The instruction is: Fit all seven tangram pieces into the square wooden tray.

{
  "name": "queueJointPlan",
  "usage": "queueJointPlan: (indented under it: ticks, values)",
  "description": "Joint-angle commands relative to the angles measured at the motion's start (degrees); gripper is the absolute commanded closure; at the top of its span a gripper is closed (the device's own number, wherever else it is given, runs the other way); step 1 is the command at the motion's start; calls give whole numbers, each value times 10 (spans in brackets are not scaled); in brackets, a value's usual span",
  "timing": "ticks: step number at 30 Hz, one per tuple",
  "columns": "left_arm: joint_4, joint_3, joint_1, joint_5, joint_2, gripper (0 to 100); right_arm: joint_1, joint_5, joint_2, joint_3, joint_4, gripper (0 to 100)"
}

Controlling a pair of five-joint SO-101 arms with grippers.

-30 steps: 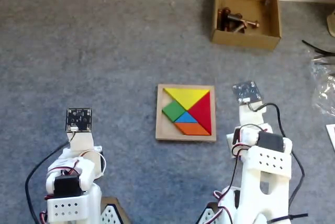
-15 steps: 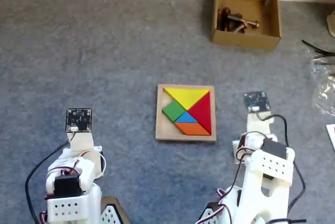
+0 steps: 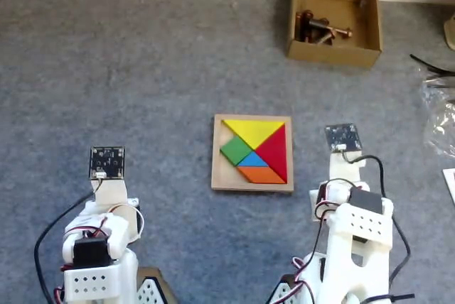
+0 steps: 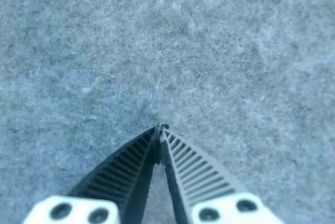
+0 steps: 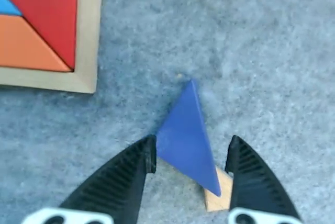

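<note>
1. Tray (image 3: 217, 169): square, wood; mid-worktop (image 3: 142, 69), toward front edge.
2. In tray: yellow tri. (image 3: 254, 132) at back, green square (image 3: 235, 150) at left, red tri. (image 3: 274, 151) at right, lt-blue tri. (image 3: 253, 159) in centre, orange piece (image 3: 261, 174) at front. Bare wood strip along left side.
3. Blue tri. (image 5: 186, 135): outside tray, flat on worktop off tray's right side, near a corner, apart from rim; one tip lies over tan piece (image 5: 219, 197).
4. R gripper (image 5: 191, 143): jaws spread, one each side of blue tri.; contact w/ it cannot tell.
5. L gripper (image 4: 159, 128): jaws closed, tips meeting, nothing between; over bare worktop nr front-left, well apart from tray.
6. Cardboard box (image 3: 330, 55): back-right of worktop; coppery metal bits (image 3: 316, 27) inside.
</note>
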Motion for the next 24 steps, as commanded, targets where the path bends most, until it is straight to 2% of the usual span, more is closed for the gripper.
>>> queueJointPlan:
  ticks: [1, 6, 11, 24]
  values:
    - [4, 12, -5, 1, 4, 995, -10, -4, -10, 1, -33, 793]
    - [4, 12, -5, 1, 4, 995, -10, -2, -10, 39, -71, 793]
    - [4, 12, -5, 1, 4, 995, -10, 23, -10, 44, -72, 792]
    - [4, 12, -5, 1, 4, 995, -14, 26, -10, 77, -68, 792]
